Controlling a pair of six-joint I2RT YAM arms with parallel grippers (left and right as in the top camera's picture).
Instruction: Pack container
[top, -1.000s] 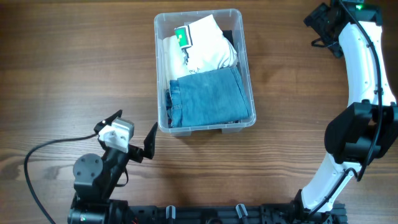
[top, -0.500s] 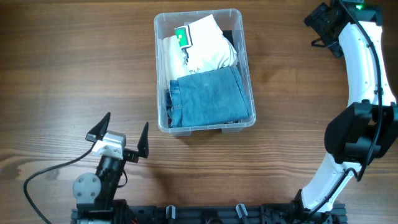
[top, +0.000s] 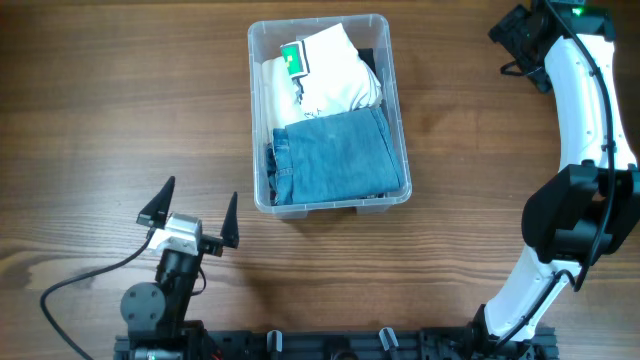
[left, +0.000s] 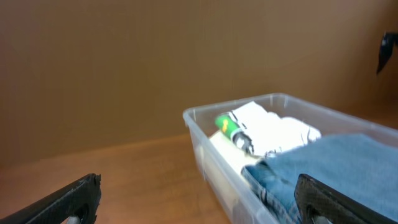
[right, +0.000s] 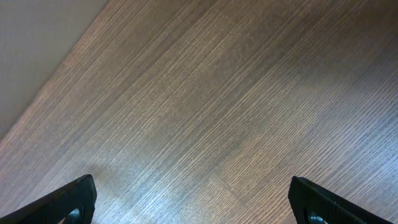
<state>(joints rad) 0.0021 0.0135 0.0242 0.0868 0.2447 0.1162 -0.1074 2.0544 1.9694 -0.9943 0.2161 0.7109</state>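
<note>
Pulled back and squared up since a second ago, the left gripper (top: 201, 190) hovers, black fingers spread wide, above the brown wooden table (top: 100, 100). Just beyond, mid-table, the clear rectangular plastic container (top: 256, 110) holds folded blue denim (top: 335, 155) and white cloth (top: 325, 75). At the far right corner, the right gripper (right: 193, 200) gapes equally wide, empty.

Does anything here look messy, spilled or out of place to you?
Nothing stands out. The container sits upright on the table, with no damage that I can see. A folded white garment and folded blue denim lie inside it. Nothing has spilled onto the wood around it.
</note>
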